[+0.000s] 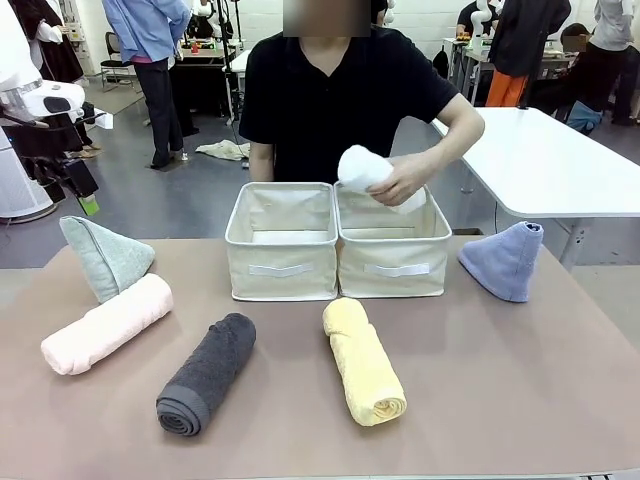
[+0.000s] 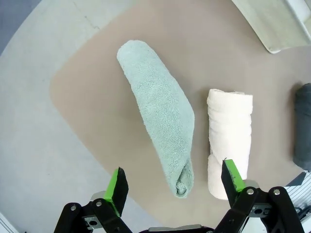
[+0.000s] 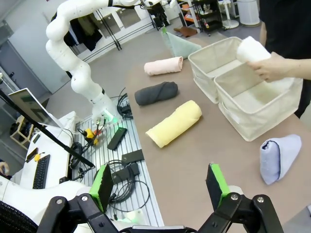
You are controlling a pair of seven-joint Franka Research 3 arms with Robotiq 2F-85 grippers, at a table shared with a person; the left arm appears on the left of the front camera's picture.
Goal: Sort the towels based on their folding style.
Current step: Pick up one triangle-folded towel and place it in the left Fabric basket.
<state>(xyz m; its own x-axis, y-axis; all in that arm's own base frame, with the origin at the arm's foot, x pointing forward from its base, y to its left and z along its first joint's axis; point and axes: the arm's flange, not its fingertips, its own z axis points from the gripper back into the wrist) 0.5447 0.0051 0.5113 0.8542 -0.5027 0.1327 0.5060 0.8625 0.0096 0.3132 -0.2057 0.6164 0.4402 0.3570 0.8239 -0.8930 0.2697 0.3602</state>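
hovering: left gripper wide open above mint cone towel | right gripper wide open, empty | risk: descending jaws could snag the nearby pink roll, dragging both

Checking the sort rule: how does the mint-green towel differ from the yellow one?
The mint-green cone-folded terry towel tapers to a point and stands tip up; the yellow rolled terry towel is a cylinder lying flat. The green sits far left, the yellow central. Both are terry.
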